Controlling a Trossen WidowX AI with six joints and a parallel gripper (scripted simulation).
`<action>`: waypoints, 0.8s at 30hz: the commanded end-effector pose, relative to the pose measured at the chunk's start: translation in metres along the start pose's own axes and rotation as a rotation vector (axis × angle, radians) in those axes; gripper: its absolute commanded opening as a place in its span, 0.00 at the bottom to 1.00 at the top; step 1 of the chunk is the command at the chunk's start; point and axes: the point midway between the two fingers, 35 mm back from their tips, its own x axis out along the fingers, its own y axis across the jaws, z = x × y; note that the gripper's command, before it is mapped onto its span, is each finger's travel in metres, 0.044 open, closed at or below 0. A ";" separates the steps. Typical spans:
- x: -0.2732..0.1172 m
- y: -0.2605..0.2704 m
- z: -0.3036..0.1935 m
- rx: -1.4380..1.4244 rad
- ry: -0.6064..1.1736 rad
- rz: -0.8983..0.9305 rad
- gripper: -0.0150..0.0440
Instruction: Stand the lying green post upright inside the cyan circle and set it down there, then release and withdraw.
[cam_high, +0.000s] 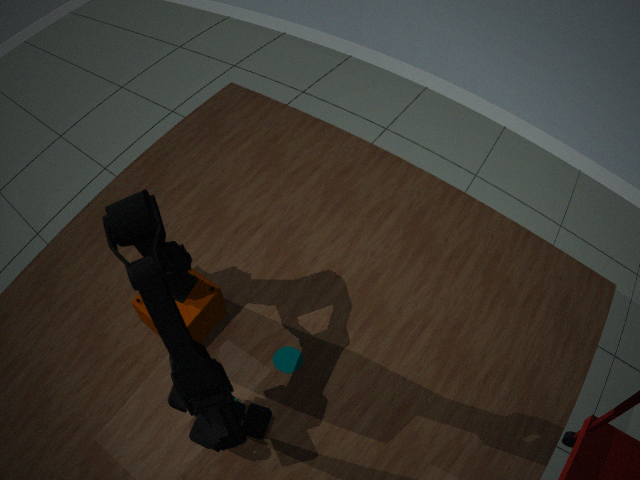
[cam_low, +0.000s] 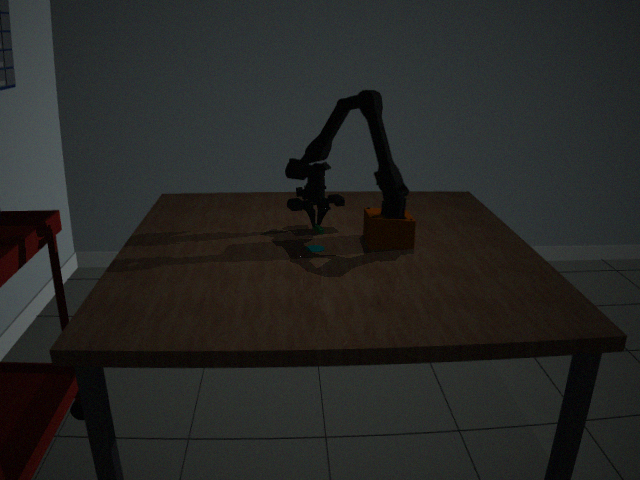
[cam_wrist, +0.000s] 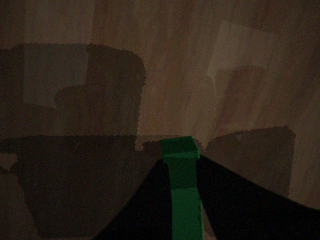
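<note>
The green post lies on its side between my fingertips, at or just above the table; the exact height is hard to tell. My gripper points down and is shut on it, with a dark finger against each long side in the wrist view. One end of the post sticks out past the fingertips there. In the top view the arm hides nearly all of the post and the fingertips. The cyan circle lies flat on the table, apart from the post, with nothing on it.
The arm's orange base block stands on the wooden table, near the circle. The arm's shadow falls over part of the circle. A red cart stands beyond the table's edge.
</note>
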 end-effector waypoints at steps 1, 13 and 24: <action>-0.001 0.001 0.000 -0.005 0.002 0.003 0.29; -0.037 0.004 0.005 -0.005 0.002 0.004 0.29; -0.071 0.005 0.005 -0.005 0.002 0.004 0.29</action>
